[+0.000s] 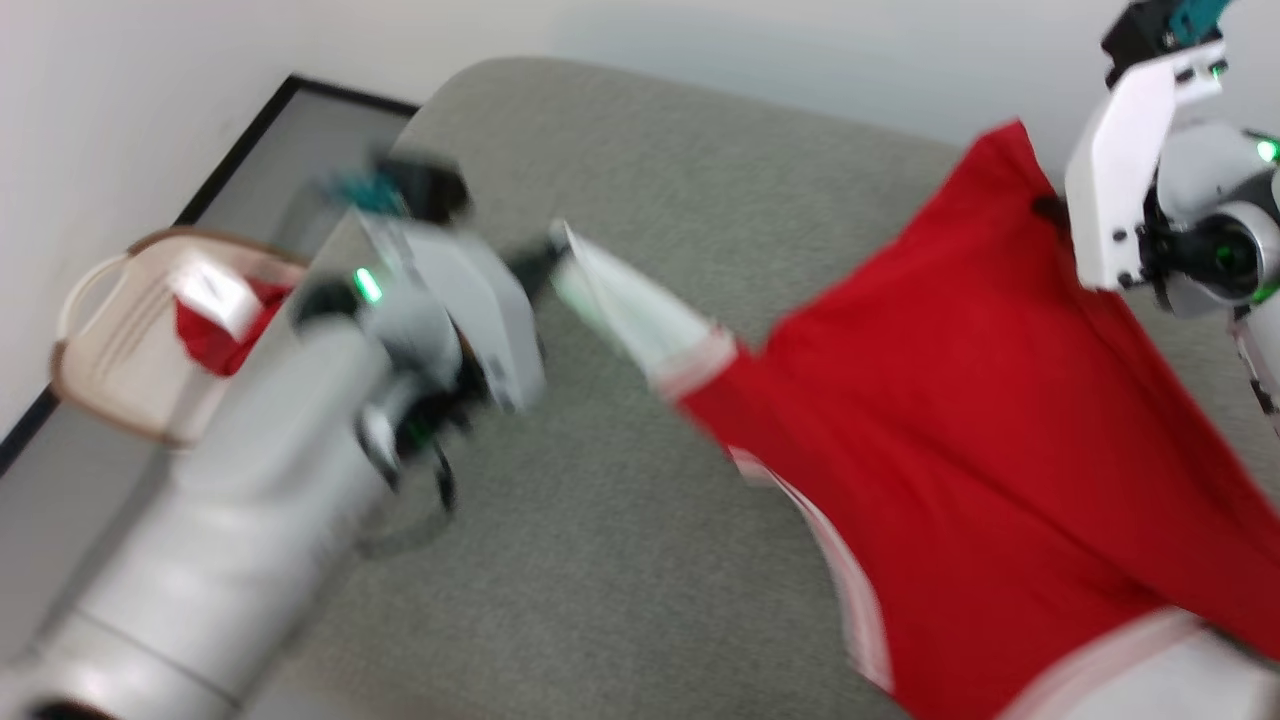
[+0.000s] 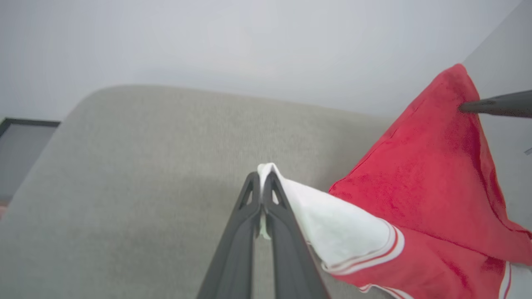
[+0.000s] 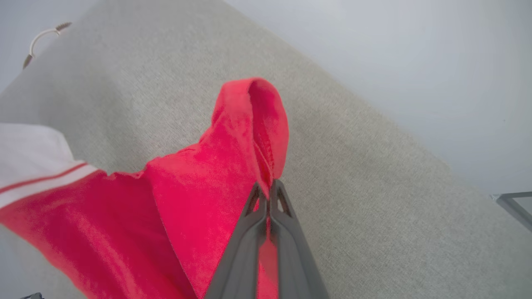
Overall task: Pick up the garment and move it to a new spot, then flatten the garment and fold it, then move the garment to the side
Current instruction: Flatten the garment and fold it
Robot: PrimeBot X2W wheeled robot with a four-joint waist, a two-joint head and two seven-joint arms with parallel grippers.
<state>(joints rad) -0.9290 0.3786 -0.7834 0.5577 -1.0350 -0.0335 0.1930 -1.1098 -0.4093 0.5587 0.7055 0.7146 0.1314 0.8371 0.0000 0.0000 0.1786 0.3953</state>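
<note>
Holding the garment [image 1: 980,400] aloft over the grey padded surface [image 1: 600,560]: my left tool [image 2: 262,176] is pinched tight on a white sleeve, my right tool [image 3: 269,187] on a red edge. I judge pickup done; laying down, flattening, folding and setting aside remain.

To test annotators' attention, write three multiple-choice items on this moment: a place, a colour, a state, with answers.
1. Which colour is the part of the garment pinched by the left gripper? A. Red B. White C. Black
2. Where is the basket in the head view? A. Far left, beside the grey cushion B. Under the garment C. Top right
3. The right gripper is: A. Open B. Shut on red fabric C. Shut on nothing
Answers: 1 B, a white sleeve sits between its fingers; 2 A, it stands near the left edge; 3 B, a red fold is clamped in it.
</note>
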